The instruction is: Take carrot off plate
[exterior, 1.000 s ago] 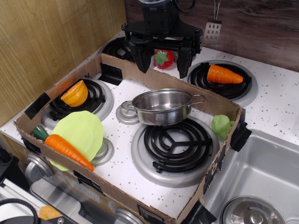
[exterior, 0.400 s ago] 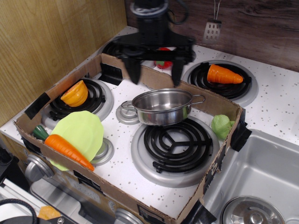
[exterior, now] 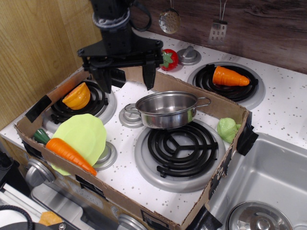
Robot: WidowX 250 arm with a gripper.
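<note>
The long, slim orange plastic carrot (exterior: 70,155) with a dark green stem end lies well in front of and below the gripper, slanting across the near edge of the round, flat, lime-green plastic plate (exterior: 84,132). Its stem pokes out past the plate's left rim, partly tucked behind the wall of the shallow brown cardboard box (exterior: 125,203) that rings the white speckled toy stove, the table (exterior: 123,165) here. The near part of the plate is hidden by the carrot and the box wall.

Right of the plate and in front of the gripper sits a shiny steel pot (exterior: 166,109) on the edge of a black coil burner (exterior: 181,143). Beyond that burner a small lumpy pale green toy lettuce (exterior: 227,129) rests against the box wall. A rounded orange toy piece (exterior: 77,96) lies just left of and below the gripper; what it is cannot be told.

The black gripper (exterior: 127,76) hangs above the box's far left part, its two fingers spread wide and holding nothing. Its upper arm is cut off by the frame top. Since a second ago it has moved left, from above the far wall toward the left burner, uncovering the red toy tomato (exterior: 168,59) behind it. Further right lies a stubby orange carrot (exterior: 230,76).
</note>
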